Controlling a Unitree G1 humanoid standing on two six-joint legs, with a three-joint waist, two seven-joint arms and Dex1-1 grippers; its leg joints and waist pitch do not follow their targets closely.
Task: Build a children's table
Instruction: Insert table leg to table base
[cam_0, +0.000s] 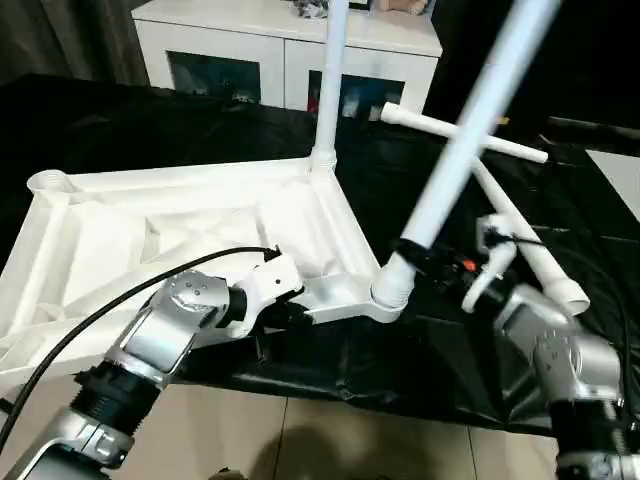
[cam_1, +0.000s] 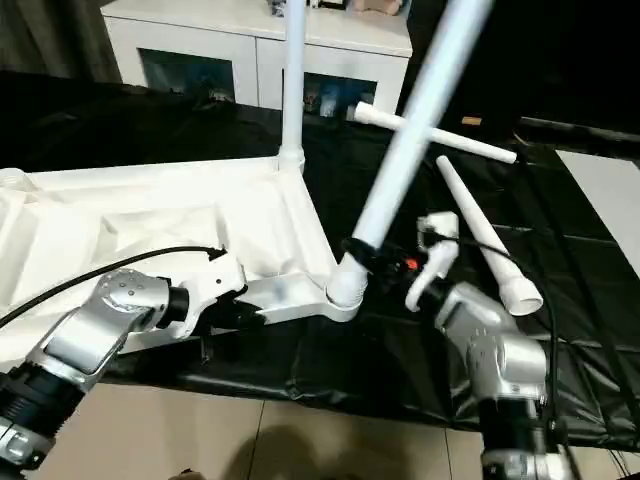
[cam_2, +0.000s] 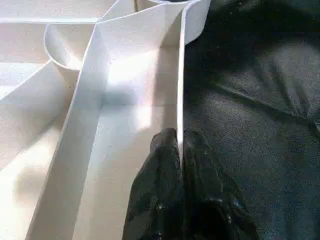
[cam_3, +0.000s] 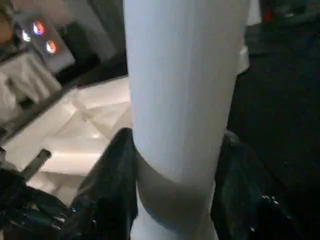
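Item: children's table, in assembly, lying on a black sheet spread over a work table.

Tabletop (cam_0: 170, 225): white plastic, rectangular, upside down with the ribbed underside facing me. It lies toward the left side of the sheet, its near edge close to the sheet's front edge. Round sockets sit at the corners; the far-left socket (cam_0: 48, 183) is empty.

Leg one (cam_0: 330, 80): seated upright in the far-right corner socket. I count this one done.

Leg two (cam_0: 470, 130): long, tapered, round, its thick end at the near-right corner socket (cam_0: 385, 297) but leaning well off vertical (not yet seated, by my judgement). My right gripper (cam_3: 175, 185) has its fingers pressed against either side of this leg just above the socket.

Legs three and four (cam_0: 470, 132) (cam_0: 530, 245): loose on the sheet to the right of the tabletop, one lying crosswise, the other running toward the sheet's right front, with a gap between them.

My left gripper (cam_2: 181, 165): fingers pinched on the tabletop's thin rim wall near the near-right corner, steadying it.

Progress, as I judge it: one leg in, a second being worked into place, two untouched. Still to do: straighten and press home leg two, fit the other two, then turn the table upright.
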